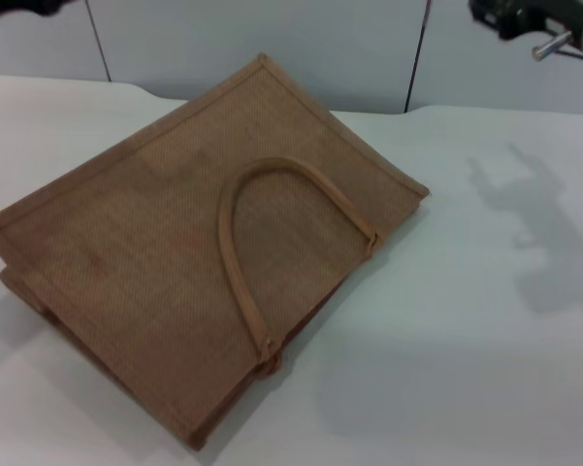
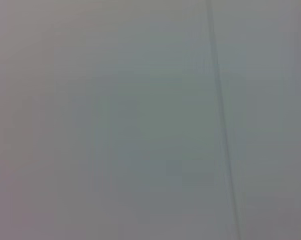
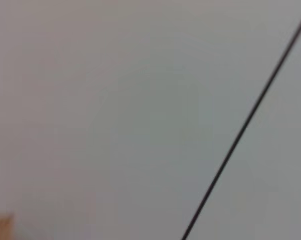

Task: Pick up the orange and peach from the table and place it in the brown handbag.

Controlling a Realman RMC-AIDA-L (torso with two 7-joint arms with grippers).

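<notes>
**Handbag flat on table; both arms raised at frame edges**

The handbag (image 1: pixel 189 262) lies flat on the white table (image 1: pixel 466 369), turned at an angle, one corner toward the back wall (image 1: pixel 272 39) and another toward the near edge. One strap handle (image 1: pixel 272 209) rests looped across its upper face, both ends fixed near the bag's right-hand edge. A second layer of the bag shows beneath the upper panel along its left and near sides.

The orange and the peach appear in no view.

The right arm (image 1: pixel 538 24) shows only as a dark part with a metal pin at the top right corner of the head view, high above the table; its shadow (image 1: pixel 543 233) falls on the table right of the bag. Gripper state: part open. The left arm (image 1: pixel 19 6) shows only as a dark sliver at the top left corner; gripper state: cannot tell.

Both wrist views show plain wall with a dark panel seam (image 3: pixel 245 125). The right wrist view also shows a small tan patch (image 3: pixel 0 225) at one corner; unidentifiable.
</notes>
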